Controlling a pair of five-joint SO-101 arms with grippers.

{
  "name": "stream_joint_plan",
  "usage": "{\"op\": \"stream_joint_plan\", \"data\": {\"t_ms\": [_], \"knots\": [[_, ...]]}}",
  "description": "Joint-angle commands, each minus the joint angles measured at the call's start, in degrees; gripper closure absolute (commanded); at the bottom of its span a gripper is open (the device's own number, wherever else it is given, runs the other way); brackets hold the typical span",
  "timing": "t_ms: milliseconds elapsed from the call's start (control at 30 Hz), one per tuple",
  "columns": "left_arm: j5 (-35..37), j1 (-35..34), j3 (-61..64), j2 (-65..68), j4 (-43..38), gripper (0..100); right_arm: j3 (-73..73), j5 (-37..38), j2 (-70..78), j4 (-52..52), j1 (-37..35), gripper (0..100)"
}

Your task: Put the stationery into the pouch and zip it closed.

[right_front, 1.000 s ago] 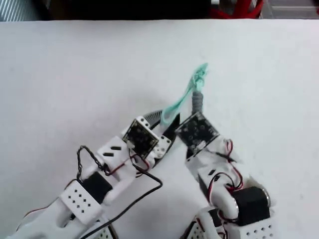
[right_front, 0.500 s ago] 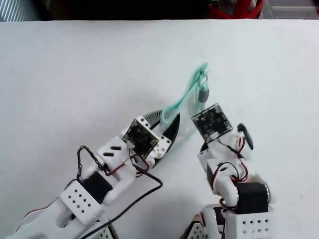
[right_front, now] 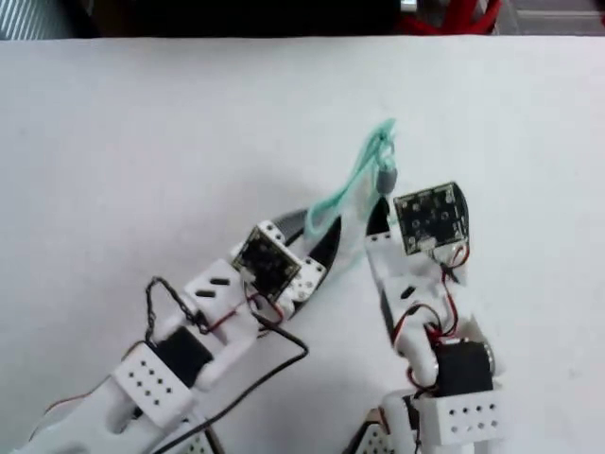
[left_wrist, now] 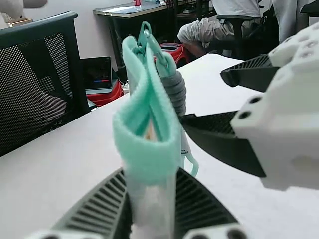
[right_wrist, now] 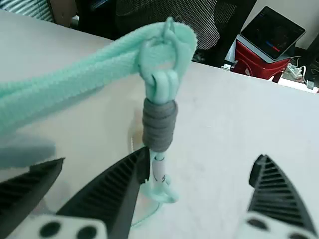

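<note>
The mint-green pouch (right_front: 342,189) stands on edge, its near end pinched in my left gripper (right_front: 314,238), which is shut on it. In the left wrist view the pouch (left_wrist: 147,134) rises between the ribbed fingers (left_wrist: 197,199), and its top seam gapes slightly. From the pouch's far tip hangs the zipper pull (right_wrist: 159,124), wrapped in grey, with a thin mint loop below it. My right gripper (right_wrist: 202,157) is open just short of the pull; one finger is close beside it and nothing is held. From above, the right gripper (right_front: 380,216) sits right of the pouch.
The white table (right_front: 142,142) is bare around the arms. A black cable (right_front: 274,359) loops over the left arm. Chairs, a table and a laptop stand beyond the far edge in the room behind.
My right gripper let go of the grey zipper pull, opened and swung back to the right. The pull now hangs free. The left arm and the pouch have stayed put.
</note>
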Motion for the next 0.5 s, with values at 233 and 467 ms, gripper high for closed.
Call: {"op": "stream_joint_plan", "data": {"t_ms": [233,467], "knots": [[-0.6,-0.1,0.2,2.0,2.2,97,5.1,-7.5,-0.7,-12.5,-0.2,76.1],[-0.6,-0.1,0.2,2.0,1.9,97,5.1,-7.6,-0.7,-10.7,-4.5,72.6]]}}
